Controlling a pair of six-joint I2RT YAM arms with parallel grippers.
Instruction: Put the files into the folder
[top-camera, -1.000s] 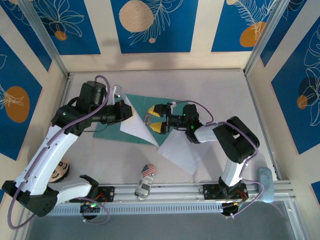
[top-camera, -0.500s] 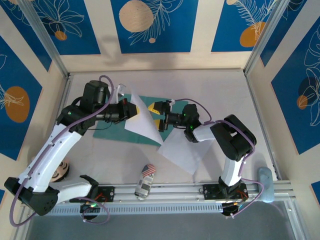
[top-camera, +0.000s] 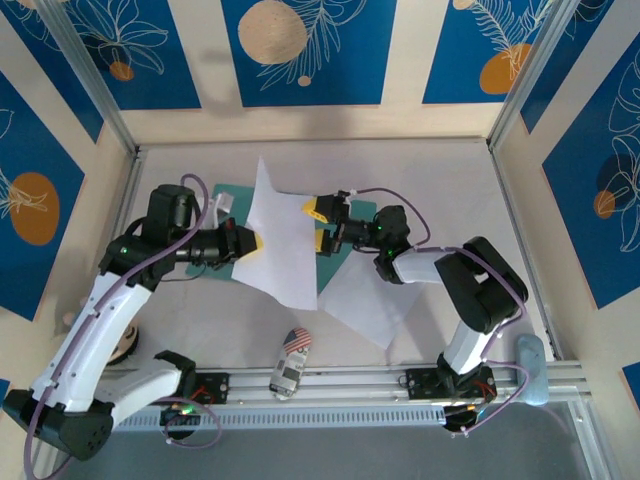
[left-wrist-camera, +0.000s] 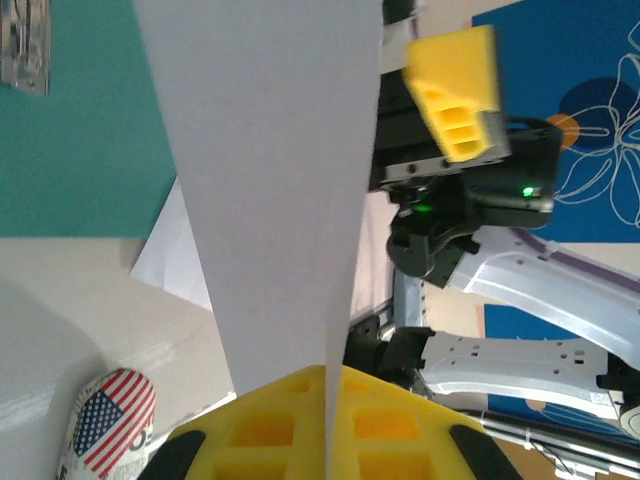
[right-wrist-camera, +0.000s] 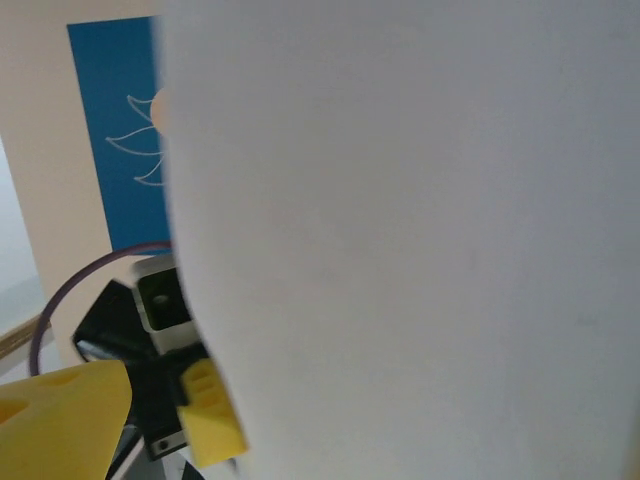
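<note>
My left gripper is shut on the edge of one white file, and the sheet stands lifted and tilted over the green folder. The left wrist view shows this file pinched between the yellow fingers, with the folder flat below. My right gripper is open at the sheet's right edge, its yellow fingers spread apart. The other file lies flat on the table to the right of the folder. The lifted sheet covers most of the right wrist view.
A toy car and a flag-patterned piece lie near the front rail. A round wooden toy sits front left. Walls enclose the table on three sides. A pale blue object rests at the front right.
My left gripper has shifted only slightly with the file, and the sheet has swung up and spread wider over the folder. The right gripper shifted slightly back, still open.
</note>
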